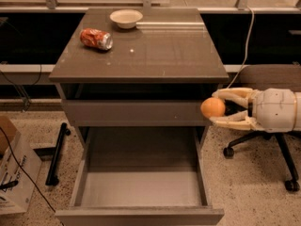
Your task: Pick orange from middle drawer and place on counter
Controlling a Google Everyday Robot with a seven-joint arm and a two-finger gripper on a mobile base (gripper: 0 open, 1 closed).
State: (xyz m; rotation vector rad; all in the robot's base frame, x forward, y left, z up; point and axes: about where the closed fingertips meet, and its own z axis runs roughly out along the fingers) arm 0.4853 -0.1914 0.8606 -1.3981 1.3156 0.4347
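Observation:
The orange (212, 107) is a small round fruit held between the fingers of my gripper (217, 108). The gripper reaches in from the right and holds the orange in the air beside the cabinet's right front corner, just above the level of the counter (155, 51) and above the floor. The middle drawer (141, 187) is pulled out wide open and its flat floor is bare.
A crushed orange-red soda can (96, 38) lies at the counter's left back. A white bowl (126, 18) stands at the back centre. An office chair (268, 126) stands to the right behind my arm. A cardboard box (11, 173) sits on the floor at left.

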